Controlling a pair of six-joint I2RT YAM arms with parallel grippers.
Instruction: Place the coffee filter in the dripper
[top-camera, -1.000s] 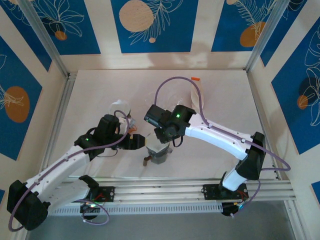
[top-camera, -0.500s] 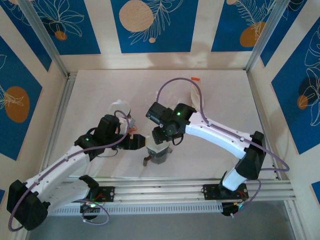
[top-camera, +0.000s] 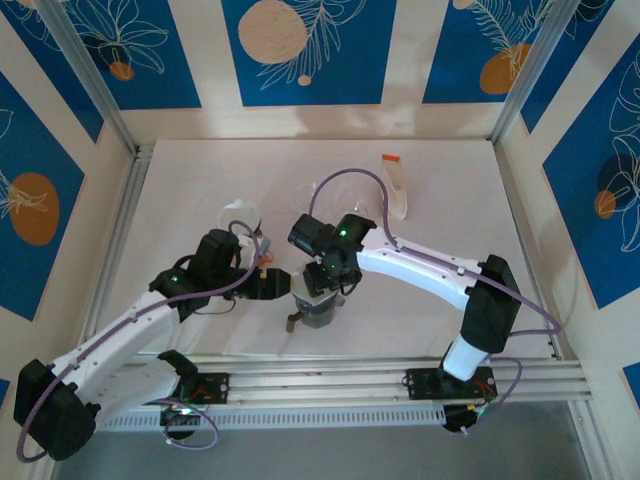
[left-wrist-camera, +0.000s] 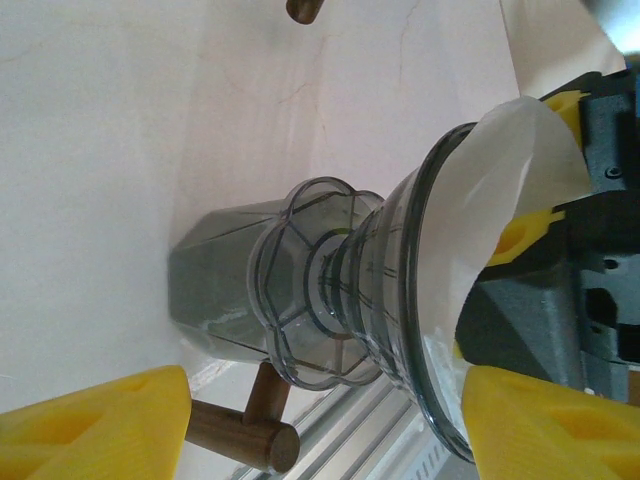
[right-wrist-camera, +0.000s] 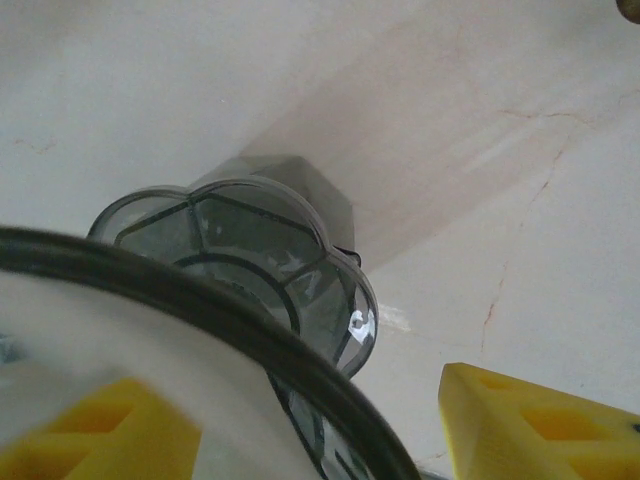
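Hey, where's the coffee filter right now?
In the left wrist view, the coffee filter sits in the mouth of the dripper at right, the right gripper just behind it. Top view: near-centre of the table.

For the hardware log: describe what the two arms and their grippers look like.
The left arm and right arm share one build: white link shells between black joint housings, with a purple cable looping along each. A small green light glows near each wrist. The left gripper and right gripper have black bodies and bright yellow, wedge-shaped fingers.
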